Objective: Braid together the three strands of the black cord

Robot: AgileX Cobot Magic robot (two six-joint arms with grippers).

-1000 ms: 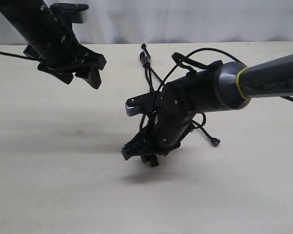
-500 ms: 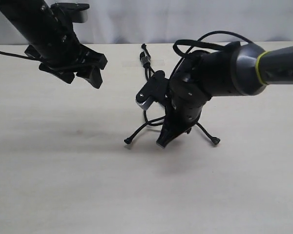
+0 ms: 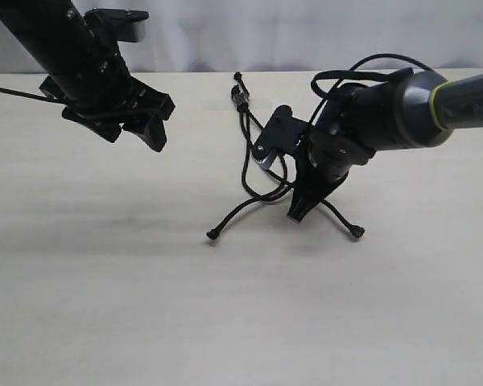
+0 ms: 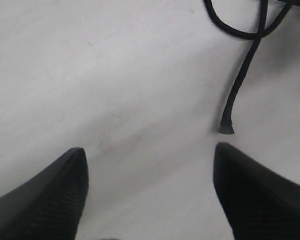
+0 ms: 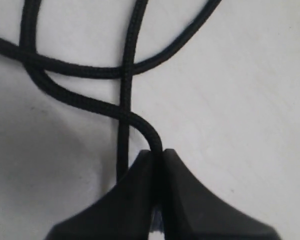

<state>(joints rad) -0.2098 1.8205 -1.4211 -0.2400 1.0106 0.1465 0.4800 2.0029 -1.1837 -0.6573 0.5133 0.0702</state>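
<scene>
The black cord lies on the pale table, its knotted clamp end at the back. One strand runs to the front left and ends in a knobbed tip. Another strand ends at the front right. My right gripper stands tip-down between them, shut on the third strand, which curves up into the closed jaws. Two other strands cross just beyond it. My left gripper hovers open at the back left, away from the cord. In its wrist view a strand tip lies near one finger.
The robot's glossy cables loop over the right arm's wrist. A white curtain backs the table's far edge. Bare tabletop spreads across the front and left.
My right gripper has swung right and back with a strand pinched in it, uncovering the front-left strand tip on the table. The left gripper has barely moved.
</scene>
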